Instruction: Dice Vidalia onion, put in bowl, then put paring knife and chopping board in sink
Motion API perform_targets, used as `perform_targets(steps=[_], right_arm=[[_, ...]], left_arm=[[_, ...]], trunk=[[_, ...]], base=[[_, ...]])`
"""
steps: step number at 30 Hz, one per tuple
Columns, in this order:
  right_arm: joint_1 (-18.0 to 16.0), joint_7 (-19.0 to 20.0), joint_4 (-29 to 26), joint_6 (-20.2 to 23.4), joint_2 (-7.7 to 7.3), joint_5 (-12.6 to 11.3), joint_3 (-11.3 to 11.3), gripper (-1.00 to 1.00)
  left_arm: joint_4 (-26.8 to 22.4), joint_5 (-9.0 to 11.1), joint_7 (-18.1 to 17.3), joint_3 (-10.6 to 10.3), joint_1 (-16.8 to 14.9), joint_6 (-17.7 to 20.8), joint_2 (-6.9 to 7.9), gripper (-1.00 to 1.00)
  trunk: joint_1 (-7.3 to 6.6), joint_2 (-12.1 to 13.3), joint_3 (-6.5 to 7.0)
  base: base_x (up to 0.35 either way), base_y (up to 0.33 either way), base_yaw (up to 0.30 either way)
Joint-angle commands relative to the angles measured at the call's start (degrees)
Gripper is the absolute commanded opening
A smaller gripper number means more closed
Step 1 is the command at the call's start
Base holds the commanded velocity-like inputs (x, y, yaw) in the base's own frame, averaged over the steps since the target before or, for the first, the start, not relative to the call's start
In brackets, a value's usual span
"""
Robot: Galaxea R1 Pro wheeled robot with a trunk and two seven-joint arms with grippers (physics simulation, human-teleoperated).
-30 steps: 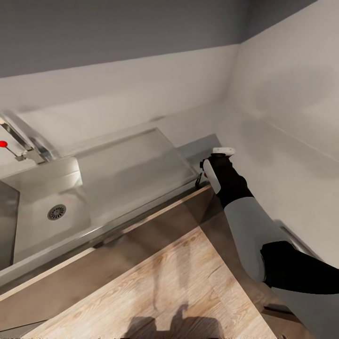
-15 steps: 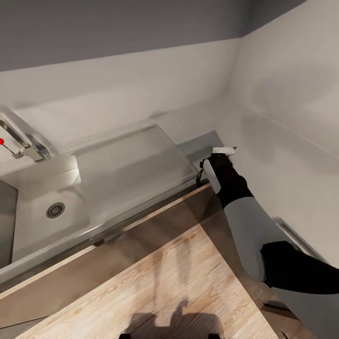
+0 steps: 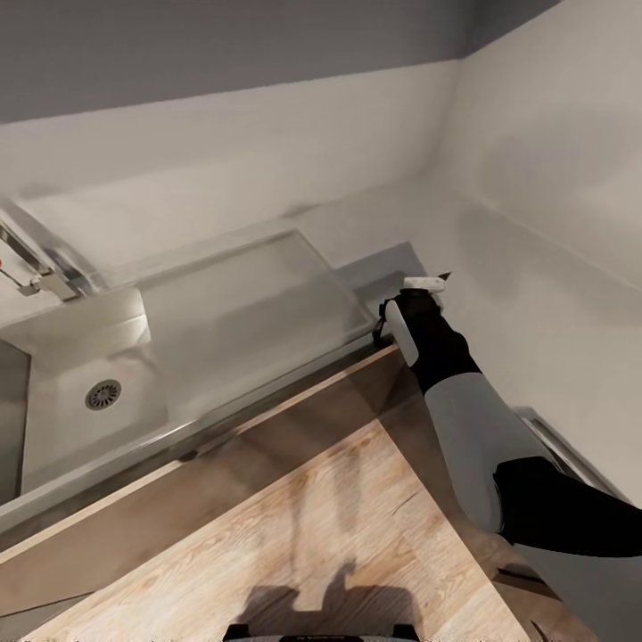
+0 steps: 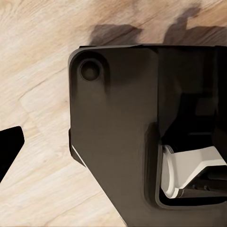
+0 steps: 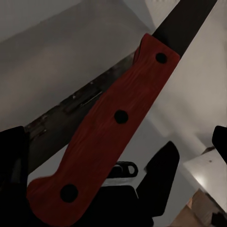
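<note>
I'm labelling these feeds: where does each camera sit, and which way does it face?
Head view: on the head, facing down at the sink, floor and right arm.
Left wrist view: on the left arm, facing the wooden floor past dark robot body.
Right wrist view: on the right arm, along the knife held in the right claw.
Shared: head and left wrist views show the floor.

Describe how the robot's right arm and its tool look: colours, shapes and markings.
In the head view, the right arm has a rounded light-grey forearm between black segments. The black wrist carries a white oval panel, and the right tool has a small white top. No cables or lettering are visible.
</note>
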Motion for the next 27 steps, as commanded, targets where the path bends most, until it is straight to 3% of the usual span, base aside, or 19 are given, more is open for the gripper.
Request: perform_targets(steps=[1, 11, 27], right_arm=[[0.0, -0.5, 0.7, 0.3, 0.00, -0.5, 0.1, 1.00], [0.0, -0.6, 0.7, 0.3, 0.00, -0.5, 0.1, 1.00], [0.0, -0.7, -1.3, 0.3, 0.00, -0.6, 0.1, 1.00]], left_arm=[[-0.1, 0.4, 0.0, -0.2, 0.0, -0.1, 0.06, 1.00], [-0.1, 0.4, 0.0, -0.2, 0.0, -0.1, 0.06, 1.00], [-0.2, 0.3, 0.0, -0.2, 0.1, -0.1, 0.14, 1.00]], trunk=[[0.04, 0.0, -0.14], [0.04, 0.0, -0.84], [0.02, 0.0, -0.89]], base=[[0.000, 0.000, 0.000], [0.000, 0.000, 0.000], [0.000, 0.000, 0.000]])
